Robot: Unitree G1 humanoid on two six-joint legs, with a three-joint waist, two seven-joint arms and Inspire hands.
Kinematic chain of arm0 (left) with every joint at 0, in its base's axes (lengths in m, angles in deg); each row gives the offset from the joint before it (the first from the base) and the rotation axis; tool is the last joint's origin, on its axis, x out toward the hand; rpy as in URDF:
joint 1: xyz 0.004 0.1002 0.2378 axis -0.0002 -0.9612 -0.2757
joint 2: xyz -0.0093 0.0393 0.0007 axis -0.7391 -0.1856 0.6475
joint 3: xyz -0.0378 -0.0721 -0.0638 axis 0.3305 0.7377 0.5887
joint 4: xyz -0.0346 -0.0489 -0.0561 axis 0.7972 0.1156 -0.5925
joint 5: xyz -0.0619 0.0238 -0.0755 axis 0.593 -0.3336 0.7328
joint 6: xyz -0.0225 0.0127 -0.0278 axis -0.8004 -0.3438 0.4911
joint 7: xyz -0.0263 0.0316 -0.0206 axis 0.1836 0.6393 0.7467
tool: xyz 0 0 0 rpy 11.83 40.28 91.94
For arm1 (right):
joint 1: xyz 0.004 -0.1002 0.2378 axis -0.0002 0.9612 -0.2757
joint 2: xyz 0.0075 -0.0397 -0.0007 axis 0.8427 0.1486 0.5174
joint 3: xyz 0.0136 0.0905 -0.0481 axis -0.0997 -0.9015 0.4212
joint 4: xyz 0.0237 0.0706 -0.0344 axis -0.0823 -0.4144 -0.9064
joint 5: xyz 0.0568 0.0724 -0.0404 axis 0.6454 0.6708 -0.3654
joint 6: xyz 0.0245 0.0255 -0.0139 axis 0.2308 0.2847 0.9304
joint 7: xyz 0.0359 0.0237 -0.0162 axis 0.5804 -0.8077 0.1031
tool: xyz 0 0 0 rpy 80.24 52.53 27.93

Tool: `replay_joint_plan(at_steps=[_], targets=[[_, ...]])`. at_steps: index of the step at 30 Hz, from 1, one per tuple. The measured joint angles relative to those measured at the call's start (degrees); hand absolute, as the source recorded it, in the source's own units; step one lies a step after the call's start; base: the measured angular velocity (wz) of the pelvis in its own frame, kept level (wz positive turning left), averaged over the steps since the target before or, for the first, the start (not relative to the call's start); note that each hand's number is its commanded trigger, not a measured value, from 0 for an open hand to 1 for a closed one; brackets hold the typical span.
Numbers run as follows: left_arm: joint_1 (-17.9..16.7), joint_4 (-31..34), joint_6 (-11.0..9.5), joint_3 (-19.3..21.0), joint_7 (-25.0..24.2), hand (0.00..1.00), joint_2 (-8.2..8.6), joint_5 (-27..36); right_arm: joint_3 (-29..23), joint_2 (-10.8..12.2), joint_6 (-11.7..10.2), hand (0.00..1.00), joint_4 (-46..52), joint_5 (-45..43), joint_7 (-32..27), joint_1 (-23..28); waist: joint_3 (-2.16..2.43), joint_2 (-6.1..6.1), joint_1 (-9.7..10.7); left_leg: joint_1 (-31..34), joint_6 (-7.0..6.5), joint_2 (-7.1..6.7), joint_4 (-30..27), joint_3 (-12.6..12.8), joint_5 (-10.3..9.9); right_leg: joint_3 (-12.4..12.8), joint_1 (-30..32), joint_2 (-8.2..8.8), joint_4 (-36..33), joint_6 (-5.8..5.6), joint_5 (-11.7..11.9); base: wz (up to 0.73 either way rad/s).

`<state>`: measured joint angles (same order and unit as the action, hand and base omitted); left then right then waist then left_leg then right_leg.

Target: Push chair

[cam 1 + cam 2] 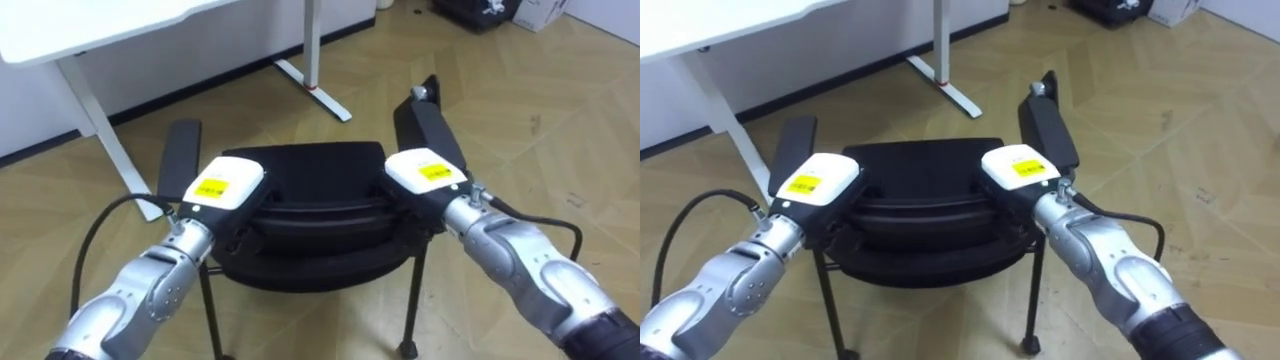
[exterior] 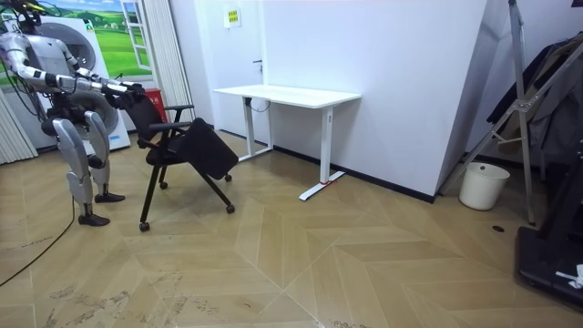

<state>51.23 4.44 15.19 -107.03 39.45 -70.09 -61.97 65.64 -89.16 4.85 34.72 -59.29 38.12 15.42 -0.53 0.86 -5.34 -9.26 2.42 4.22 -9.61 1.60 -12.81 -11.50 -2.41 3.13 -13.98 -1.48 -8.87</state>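
A white desk (image 2: 287,95) stands on a parquet floor (image 2: 364,264) by a white wall (image 2: 392,55).

The chair (image 1: 305,205) and desk (image 1: 90,28) were viewed closely from above by both eye views, and from afar by the room view.

Black chair (image 1: 300,215) centre, near. Left hand (image 1: 222,185) on backrest top, left side; right hand (image 1: 425,172) on right side. White desk (image 1: 90,30) far left.
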Motion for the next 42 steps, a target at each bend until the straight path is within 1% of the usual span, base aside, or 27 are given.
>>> replay_joint_plan(at_steps=[1,2,3,7,9,13,18,26,30,32,35,37,38,40,42], targets=[[0.0,0.0,-0.2,0.0,0.0,1.00,-0.03,0.0,0.1,0.0,-0.6,1.00,-0.4,-0.3,-0.7,0.0,-0.02,-0.03,0.0,0.0,0.00,-0.01,0.0,0.0,0.0,0.0,0.0,0.01,0.1,0.00,0.0,0.00],[0.0,0.0,-0.6,0.0,0.0,1.00,-0.25,0.0,0.3,0.0,-1.7,1.00,-1.2,-1.3,-2.2,0.0,-0.03,0.00,-0.1,0.0,0.00,-0.01,0.1,0.0,0.0,-0.1,0.0,0.01,0.2,0.00,0.0,0.00],[-0.1,0.0,-1.0,0.2,0.0,1.00,-0.50,0.0,0.3,0.0,-2.4,1.00,-1.3,-1.8,-2.6,0.2,-0.01,0.08,-0.1,0.0,0.00,-0.01,0.1,0.0,0.0,-0.1,-0.1,0.02,0.3,-0.02,0.0,0.00],[-0.4,0.0,-1.5,0.5,0.1,1.00,-0.74,0.0,0.3,0.0,-3.3,1.00,-1.5,-2.3,-3.2,0.3,-0.02,0.12,0.0,-0.1,0.00,-0.09,0.1,0.0,0.0,-0.1,-0.3,0.06,0.5,-0.08,0.0,0.00],[-0.5,-0.1,-1.7,0.5,0.1,1.00,-0.94,0.0,0.3,0.0,-4.0,1.00,-1.7,-2.5,-3.4,0.4,-0.02,0.13,0.0,-0.3,0.00,-0.08,0.1,0.0,0.0,-0.2,-0.5,0.07,0.6,-0.13,-0.1,0.00],[-0.5,-0.1,-1.9,0.7,0.1,1.00,-0.98,-0.1,0.1,-0.1,-4.5,1.00,-1.8,-2.7,-3.7,0.4,-0.01,0.15,0.0,-0.2,0.00,-0.11,0.1,0.0,0.0,-0.2,-0.5,0.12,0.6,-0.15,-0.1,0.00],[-0.5,-0.1,-2.0,0.7,0.1,1.00,-0.97,-0.1,-0.5,0.0,-5.6,1.00,-2.3,-3.2,-3.8,0.4,0.01,0.18,0.1,-0.1,0.00,-0.12,0.1,0.0,0.0,-0.3,-0.5,0.14,0.6,-0.15,-0.1,0.00],[-0.5,0.0,-2.2,1.0,0.1,1.00,-0.91,-0.3,-0.8,0.0,-5.9,1.00,-2.3,-3.2,-3.8,0.4,0.03,0.20,0.1,0.1,0.00,-0.12,0.1,0.1,0.0,0.0,-0.5,0.14,0.5,-0.22,-0.1,0.00],[-0.5,0.0,-2.7,1.5,0.0,1.00,-1.06,-0.3,-0.9,0.0,-6.6,1.00,-2.2,-3.7,-4.3,0.5,0.11,0.22,0.1,0.4,0.00,-0.10,-0.1,0.1,0.0,0.0,-0.1,0.14,0.5,-0.22,-0.2,0.00],[-0.5,0.2,-2.8,1.7,0.0,1.00,-1.42,-0.3,-0.9,0.0,-6.8,1.00,-2.0,-4.0,-4.8,0.5,0.19,0.23,0.3,0.9,0.00,-0.07,-0.2,0.1,0.0,0.0,0.3,0.15,0.4,-0.22,-0.1,0.00],[-0.5,0.1,-2.8,1.7,0.0,1.00,-1.41,-0.3,-0.9,0.1,-6.9,1.00,-2.2,-4.4,-5.3,0.6,0.18,0.23,0.5,1.2,0.00,-0.07,-0.9,0.1,0.0,-0.3,0.2,0.22,0.2,-0.21,-0.1,0.02],[-0.8,0.0,-2.7,1.6,0.0,1.00,-1.30,-0.3,-0.9,0.3,-7.6,1.00,-3.1,-4.4,-6.0,0.6,0.16,0.21,1.0,1.0,0.00,0.01,-1.2,0.1,0.0,-0.9,-0.4,0.30,0.3,-0.21,-0.2,0.15],[-1.1,0.0,-2.7,1.6,0.0,1.00,-1.22,-0.3,-0.9,0.4,-8.1,1.00,-3.7,-4.5,-6.4,0.6,0.16,0.20,1.6,0.9,0.01,0.04,-1.3,0.1,0.0,-1.3,-0.8,0.40,0.3,-0.20,-0.2,0.21],[-1.3,0.0,-2.7,1.8,0.1,1.00,-1.18,-0.3,-1.0,0.6,-8.5,1.00,-4.2,-4.5,-7.1,0.7,0.13,0.22,1.9,0.9,0.01,0.06,-1.3,0.4,0.0,-1.3,-0.8,0.45,0.2,-0.18,-0.4,0.08],[-1.4,-0.5,-2.9,2.1,0.1,1.00,-0.82,-0.3,-1.0,1.0,-8.5,1.00,-4.7,-5.3,-7.8,0.7,0.06,0.19,1.9,1.1,0.02,0.06,-2.2,1.4,0.0,-1.3,-0.6,0.70,-0.7,-0.09,-0.6,-0.02]])
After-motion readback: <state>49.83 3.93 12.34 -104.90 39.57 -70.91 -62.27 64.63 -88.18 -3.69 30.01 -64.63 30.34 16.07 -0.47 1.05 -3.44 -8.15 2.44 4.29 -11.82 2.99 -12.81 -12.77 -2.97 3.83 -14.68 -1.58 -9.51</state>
